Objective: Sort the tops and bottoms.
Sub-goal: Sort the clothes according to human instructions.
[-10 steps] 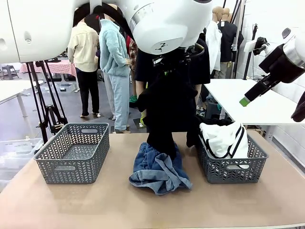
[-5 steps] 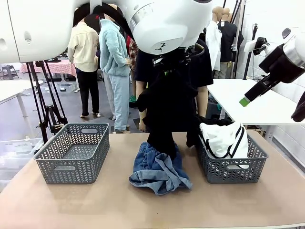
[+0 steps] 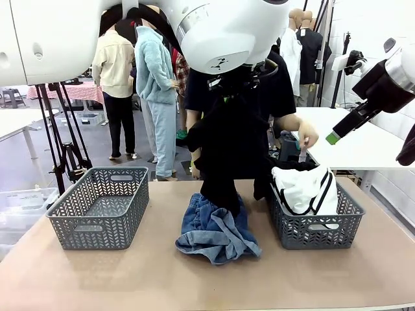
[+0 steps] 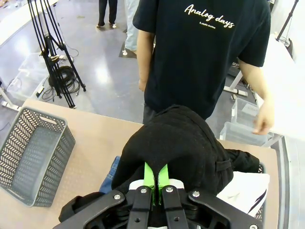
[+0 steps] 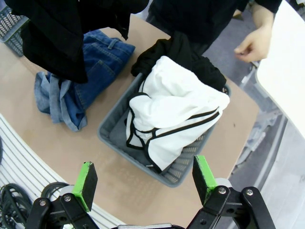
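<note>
A tan tabletop (image 3: 162,278) is seen from the robot's side, with a person (image 4: 205,43) in a black printed T-shirt standing at twelve o'clock. At nine o'clock sits a grey lattice basket (image 3: 65,227) with nothing in it. In the middle, towards six o'clock, a faded blue denim garment (image 3: 217,230) lies crumpled in a heap. Directly above it the robot's left hand (image 4: 156,175) has its green pads pinched together on a black garment (image 3: 227,149). The cloth hangs in long loose folds, its lower edge at the denim, touching or just clear I cannot tell. At three o'clock a second basket (image 3: 314,233) holds a white garment (image 3: 305,188) with thin black piping, mounded above the rim. Another black garment (image 5: 183,55) slumps over its far edge at eleven o'clock. The person's forearm (image 3: 288,123) reaches toward that far side. High at two o'clock the right hand (image 5: 144,179) hovers with fingers wide apart and nothing between them. The hanging garment looks light and limp, so it will likely swing and drag unless lifted well clear. The denim looks heavier and stiffer, and is best taken at a thick fold or at what looks like its waistband, at its twelve o'clock.
</note>
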Available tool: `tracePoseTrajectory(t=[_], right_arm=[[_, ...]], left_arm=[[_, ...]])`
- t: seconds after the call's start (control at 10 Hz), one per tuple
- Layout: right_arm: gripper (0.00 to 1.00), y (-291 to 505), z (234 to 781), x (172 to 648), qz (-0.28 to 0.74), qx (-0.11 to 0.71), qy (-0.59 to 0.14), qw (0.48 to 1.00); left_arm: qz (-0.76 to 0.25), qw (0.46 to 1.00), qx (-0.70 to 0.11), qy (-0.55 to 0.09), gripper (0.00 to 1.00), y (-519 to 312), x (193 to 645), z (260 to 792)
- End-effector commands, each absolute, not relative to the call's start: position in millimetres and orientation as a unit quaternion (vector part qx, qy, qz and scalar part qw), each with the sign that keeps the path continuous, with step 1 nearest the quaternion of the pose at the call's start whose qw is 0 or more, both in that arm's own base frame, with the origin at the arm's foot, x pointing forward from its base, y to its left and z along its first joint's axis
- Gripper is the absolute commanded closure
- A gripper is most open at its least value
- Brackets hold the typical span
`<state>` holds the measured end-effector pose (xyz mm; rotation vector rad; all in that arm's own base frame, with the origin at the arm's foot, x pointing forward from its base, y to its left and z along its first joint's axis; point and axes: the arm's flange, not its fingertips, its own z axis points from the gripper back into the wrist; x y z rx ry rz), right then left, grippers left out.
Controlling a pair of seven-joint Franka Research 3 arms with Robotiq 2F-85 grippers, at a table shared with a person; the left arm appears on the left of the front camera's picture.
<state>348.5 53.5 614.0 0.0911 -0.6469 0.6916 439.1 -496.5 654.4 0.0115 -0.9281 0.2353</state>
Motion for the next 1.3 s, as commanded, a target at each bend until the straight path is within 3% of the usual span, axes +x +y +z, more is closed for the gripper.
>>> tracePoseTrajectory(t=[0.0,1.2], right_arm=[[0.0,53.5,613.8,349.9,0.335,0.037,-0.311,0.889],[0.0,53.5,613.8,349.9,0.335,0.037,-0.311,0.889]], left_arm=[[0.113,0.886,0.002,-0.45,1.0,-494.6,440.0,663.2],[0.113,0.886,0.002,-0.45,1.0,-494.6,440.0,663.2]])
